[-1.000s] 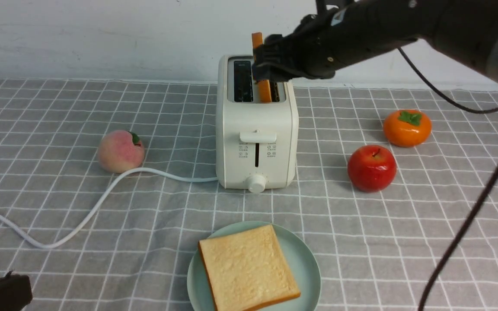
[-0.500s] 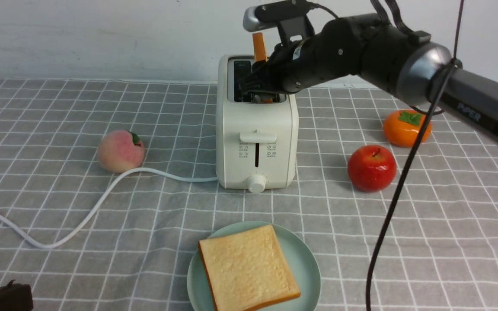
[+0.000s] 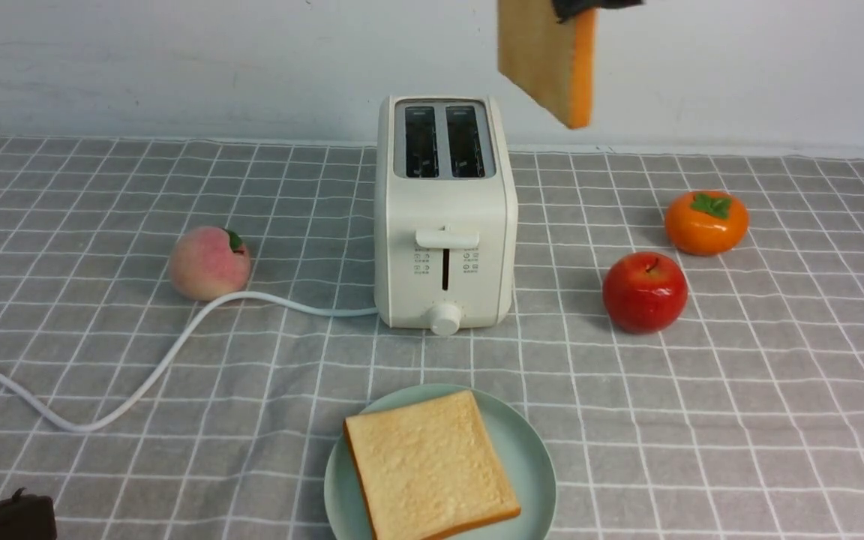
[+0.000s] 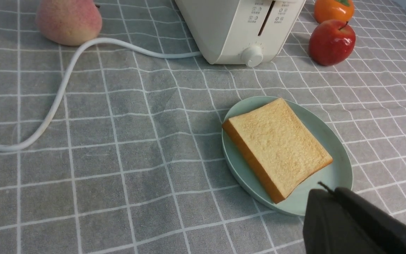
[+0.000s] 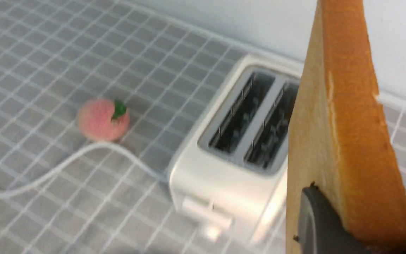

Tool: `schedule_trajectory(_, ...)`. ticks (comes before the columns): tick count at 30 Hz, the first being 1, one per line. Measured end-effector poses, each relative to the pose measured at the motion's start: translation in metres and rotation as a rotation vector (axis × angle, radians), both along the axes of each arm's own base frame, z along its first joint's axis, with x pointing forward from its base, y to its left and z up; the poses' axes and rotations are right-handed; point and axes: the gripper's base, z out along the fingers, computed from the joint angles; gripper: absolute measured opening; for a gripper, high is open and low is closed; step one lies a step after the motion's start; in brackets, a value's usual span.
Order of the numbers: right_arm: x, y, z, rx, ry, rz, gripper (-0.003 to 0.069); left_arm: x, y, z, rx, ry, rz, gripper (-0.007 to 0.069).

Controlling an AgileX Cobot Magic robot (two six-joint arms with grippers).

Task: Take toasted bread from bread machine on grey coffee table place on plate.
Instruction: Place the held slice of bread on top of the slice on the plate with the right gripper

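- Grey cloth with a white grid covers the coffee table [image 3: 702, 420], set before a pale wall [image 3: 177, 67].
- A peach [image 3: 210, 263] sits left of the cream toaster [image 3: 445, 217]; a red apple [image 3: 645, 292] and an orange persimmon [image 3: 706, 223] sit to its right, a white cord [image 3: 184, 337] trailing left.
- Both toaster slots [image 3: 443, 141] stand empty.
- The mint-green plate [image 3: 533, 465], in front of the toaster, carries one toast slice [image 3: 432, 461] lying flat.
- The right gripper [image 5: 368, 225] grasps a second slice [image 5: 361, 123] in the air, above and right of the toaster.
- The left gripper [image 4: 330, 194] is clenched near the plate.
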Motion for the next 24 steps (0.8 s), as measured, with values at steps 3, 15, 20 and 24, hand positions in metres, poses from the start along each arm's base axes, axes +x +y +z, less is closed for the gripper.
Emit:
schedule_trajectory(3, -0.023, -0.003, -0.004, -0.027, 0.129, 0.086, 0.0106, 0.001, 0.000, 0.002, -0.007, -0.021, 0.005, -0.0014)
schedule_trajectory(15, -0.042, 0.036, -0.173, 0.131, 0.717, 0.476, 0.0106, 0.001, 0.000, 0.003, -0.008, -0.033, 0.007, -0.0014)
schedule_trajectory(20, -0.031, 0.049, -0.214, 0.239, 0.739, 0.498, 0.0106, 0.001, 0.000, 0.001, 0.001, -0.014, 0.002, -0.0014)
schedule_trajectory(24, -0.021, 0.055, -0.230, 0.276, 0.729, 0.464, 0.0106, 0.000, 0.000, -0.001, 0.010, 0.007, -0.003, -0.0014)
